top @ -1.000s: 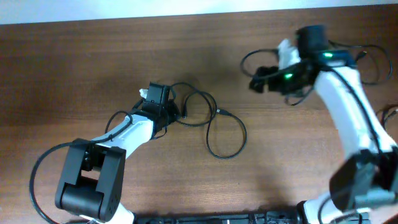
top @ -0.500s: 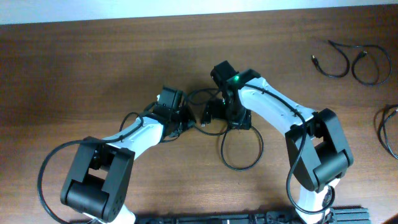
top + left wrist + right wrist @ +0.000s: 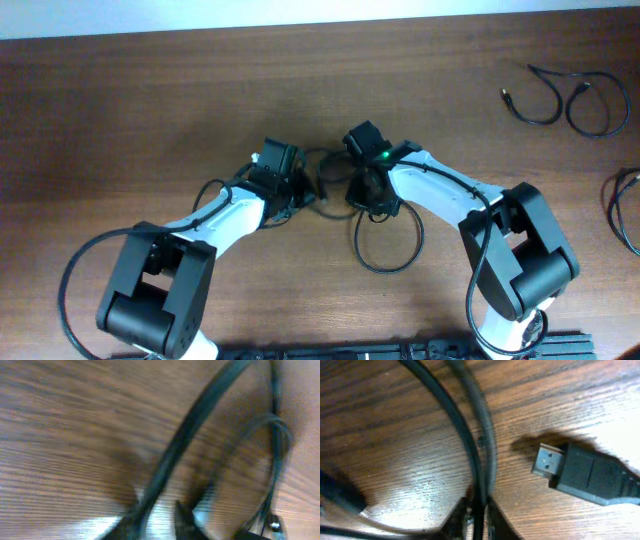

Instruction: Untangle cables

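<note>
- A tangle of thin black cables (image 3: pixel 385 243) lay near the middle of the brown wood-grain tabletop (image 3: pixel 150 110). One round loop was spread flat just below the right arm's wrist, and the knotted part sat between the two arms.
- The right claw (image 3: pixel 476 522) was down at the tangle. In its wrist view its fingertips (image 3: pixel 457 521) stood narrow, closed in on one thin black cord that ran up between them. A second cord touched the first alongside.
- A black USB plug with a silver metal tip (image 3: pixel 554 462) lay flat on the wood just to the right of those two cords. It was apart from them, with its tip pointing toward them.
- The left claw (image 3: pixel 157 522) was also low over the tangle, facing the right one from the other side.
- Its wrist view was blurred. A black cord crossed slantwise from the upper right down to the fingertips, but I could not tell whether the claw was gripping it or merely beside it.
- A small plug end (image 3: pixel 274 522) showed at the lower right of that blurred view, beside a thin curved cord.
- Well apart from the tangle, near the tabletop's far right corner, one black cable lay curved in two connected bends, touching neither arm.
- Another black cord loop (image 3: pixel 626 212) was at the right edge, partly cut off by the frame.
</note>
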Robot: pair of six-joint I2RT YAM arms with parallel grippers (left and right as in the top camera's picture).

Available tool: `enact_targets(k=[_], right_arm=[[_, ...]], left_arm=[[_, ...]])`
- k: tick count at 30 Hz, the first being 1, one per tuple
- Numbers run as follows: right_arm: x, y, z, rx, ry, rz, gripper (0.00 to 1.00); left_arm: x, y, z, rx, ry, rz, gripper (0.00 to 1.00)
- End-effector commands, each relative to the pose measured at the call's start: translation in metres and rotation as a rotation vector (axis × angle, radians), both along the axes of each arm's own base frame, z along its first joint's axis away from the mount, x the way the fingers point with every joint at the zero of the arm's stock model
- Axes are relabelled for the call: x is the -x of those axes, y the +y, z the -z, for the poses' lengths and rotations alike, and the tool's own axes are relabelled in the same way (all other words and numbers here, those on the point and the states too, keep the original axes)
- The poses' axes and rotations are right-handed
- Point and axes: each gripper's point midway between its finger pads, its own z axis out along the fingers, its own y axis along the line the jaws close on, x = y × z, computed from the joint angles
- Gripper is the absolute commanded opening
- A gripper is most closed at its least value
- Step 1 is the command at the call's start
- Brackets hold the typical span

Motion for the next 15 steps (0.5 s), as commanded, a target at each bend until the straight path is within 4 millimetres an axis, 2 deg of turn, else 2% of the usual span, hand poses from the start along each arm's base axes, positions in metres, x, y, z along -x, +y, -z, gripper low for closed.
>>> enact_targets(k=[1, 2, 3, 4, 6, 7, 9, 11, 14, 15], right_arm=[[0.025, -0.013, 0.033, 0.058, 0.098, -0.001, 0.04], [0.023, -0.012, 0.033, 0.054, 0.091, -0.003, 0.04], [0.019, -0.012, 0.032, 0.047, 0.076, -0.012, 0.04], [0.013, -0.014, 0.03, 0.044, 0.058, -0.028, 0.04], [-0.013, -0.035, 0.018, 0.089, -0.004, -0.061, 0.04], [-0.03, -0.055, 0.0, 0.111, -0.038, -0.055, 0.04], [-0.052, -0.082, -0.031, 0.121, -0.099, -0.046, 0.04], [-0.071, -0.118, -0.078, 0.102, -0.204, 0.016, 0.04], [-0.086, -0.142, -0.145, 0.048, -0.418, -0.044, 0.04], [-0.089, -0.146, -0.157, 0.057, -0.468, -0.058, 0.04]], left_arm=[[0.024, 0.024, 0.034, -0.11, 0.093, -0.029, 0.6], [0.024, 0.024, 0.034, -0.111, 0.095, -0.029, 0.88], [0.024, 0.024, 0.034, -0.112, 0.096, -0.029, 0.99], [0.025, 0.024, 0.035, -0.113, 0.097, -0.029, 0.99], [0.027, 0.025, 0.035, -0.116, 0.105, -0.029, 0.99], [0.027, 0.025, 0.035, -0.116, 0.106, -0.028, 0.99], [0.027, 0.025, 0.035, -0.116, 0.106, -0.028, 0.99], [0.027, 0.025, 0.035, -0.116, 0.106, -0.028, 0.99], [0.026, 0.025, 0.035, -0.114, 0.102, -0.029, 0.99], [0.024, 0.024, 0.034, -0.111, 0.095, -0.029, 0.99]])
